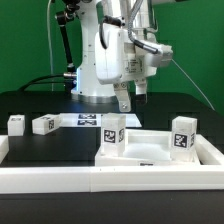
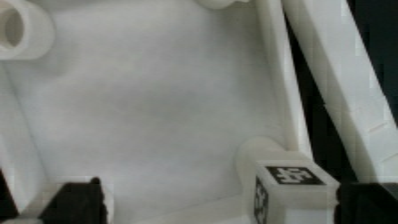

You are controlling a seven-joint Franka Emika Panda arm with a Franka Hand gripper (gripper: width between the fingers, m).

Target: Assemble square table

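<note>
Nearest you, white rail (image 1: 100, 182) corrals the square table slab (image 1: 150, 153), two tagged legs (image 1: 113, 133) upright on its corners; gripper (image 1: 130, 100) hovers above, jaws spread and empty, so watch your descent, since a finger clipping either leg could topple it or skew the slab.

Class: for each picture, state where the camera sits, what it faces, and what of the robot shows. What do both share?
Exterior view: off the arm, facing the robot; the arm and open gripper show behind the tabletop.
Wrist view: on the wrist, looking down onto the tabletop and one leg; only fingertips show.
Shared: the tabletop.
</note>
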